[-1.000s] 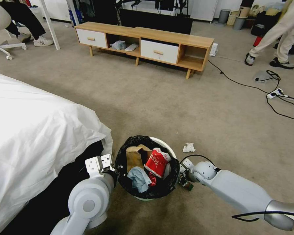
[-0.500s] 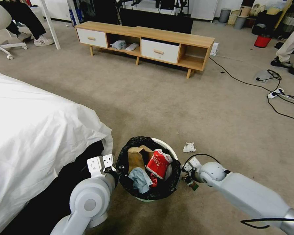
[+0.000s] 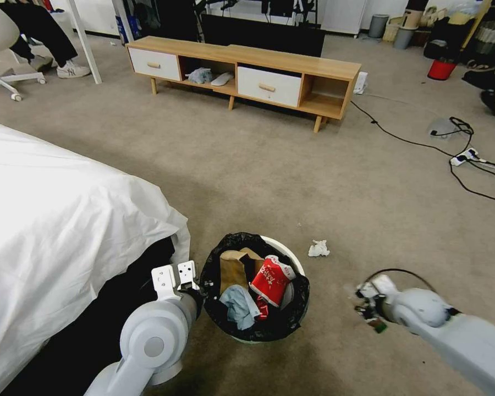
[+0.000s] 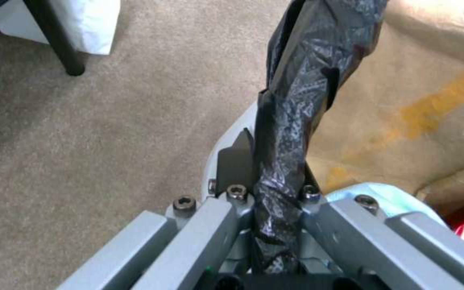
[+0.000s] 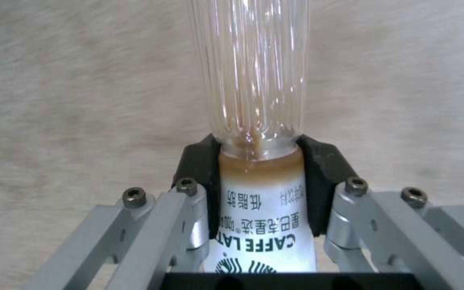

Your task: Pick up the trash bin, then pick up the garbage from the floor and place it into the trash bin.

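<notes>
The right gripper (image 3: 371,308) has swung away from the trash bin (image 3: 254,294): half a second ago it sat just beside the bin's rim, and now it hangs well apart from it over the carpet (image 3: 313,181), farther toward the robot's right. The bin itself and the left arm have shifted slightly to the right; the white tissue (image 3: 318,248) beyond the bin has not shifted. In the right wrist view the gripper's two dark pads (image 5: 197,177) are closed on a clear ribbed bottle (image 5: 253,121) with a white caffe latte label, gripping it at the band where the label begins, with a little brown liquid at that level; the bottle's far end is cut off by the frame edge. In the head view the same bottle is only a blurred smear at the gripper. The left gripper (image 4: 267,189) is pinched shut on the black bag (image 4: 296,100) folded over the bin's near-left rim, the crinkled plastic bunched between its fingers and hiding most of the white wall (image 4: 232,129). Inside the bin lie a crumpled brown paper bag (image 3: 234,264), a red-and-white carton (image 3: 272,278) and a pale blue-grey wad (image 3: 237,302); whatever lies under them is hidden. The bin is just beside the corner of the white-sheeted bed (image 3: 66,220); whether it is lifted off the carpet or resting on it cannot be told.
</notes>
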Robot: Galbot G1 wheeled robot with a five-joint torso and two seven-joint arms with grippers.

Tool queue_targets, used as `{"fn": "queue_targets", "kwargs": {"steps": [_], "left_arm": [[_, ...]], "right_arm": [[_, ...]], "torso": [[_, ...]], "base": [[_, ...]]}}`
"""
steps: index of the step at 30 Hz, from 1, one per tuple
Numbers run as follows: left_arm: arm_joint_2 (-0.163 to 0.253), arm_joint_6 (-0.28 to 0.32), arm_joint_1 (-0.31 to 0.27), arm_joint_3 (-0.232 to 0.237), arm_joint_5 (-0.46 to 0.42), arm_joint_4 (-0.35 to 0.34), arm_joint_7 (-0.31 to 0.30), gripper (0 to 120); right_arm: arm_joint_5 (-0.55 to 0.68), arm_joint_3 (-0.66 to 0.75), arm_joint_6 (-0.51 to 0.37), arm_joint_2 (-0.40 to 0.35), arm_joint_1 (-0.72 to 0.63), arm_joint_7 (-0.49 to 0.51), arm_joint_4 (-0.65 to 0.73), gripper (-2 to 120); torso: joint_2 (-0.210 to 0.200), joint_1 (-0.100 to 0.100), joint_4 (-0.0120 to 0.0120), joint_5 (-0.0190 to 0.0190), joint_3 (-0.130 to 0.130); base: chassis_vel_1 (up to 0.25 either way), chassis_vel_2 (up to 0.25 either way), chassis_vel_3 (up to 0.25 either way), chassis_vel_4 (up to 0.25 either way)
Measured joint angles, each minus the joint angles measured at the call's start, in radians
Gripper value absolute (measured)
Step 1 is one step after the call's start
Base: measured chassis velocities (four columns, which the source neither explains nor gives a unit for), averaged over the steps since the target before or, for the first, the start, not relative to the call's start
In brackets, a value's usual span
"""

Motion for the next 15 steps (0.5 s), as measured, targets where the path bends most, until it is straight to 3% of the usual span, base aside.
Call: {"fn": "queue_targets", "kwargs": {"steps": [6,11,15], "left_arm": [[0.016,0.0,-0.027,0.014,-0.031,0.009,0.004,1],[0.026,0.0,-0.042,0.016,-0.058,0.012,-0.006,1],[0.035,0.0,-0.061,0.019,-0.086,0.016,-0.019,1]], "right_arm": [[0.019,0.194,0.022,-0.073,-0.151,0.039,0.1,28],[0.044,0.215,0.039,-0.076,-0.138,0.077,0.134,28],[0.061,0.225,0.052,-0.076,-0.129,0.116,0.175,28]], "torso": [[0.0,0.0,-0.0003,-0.0001,0.0],[0.0,0.0,0.0007,0.0001,0.0],[0.0,0.0,0.0001,0.0,0.0]], "base": [[0.0,0.0,0.0,0.0],[0.0,0.0,0.0,0.0],[0.0,0.0,0.0,0.0]]}}
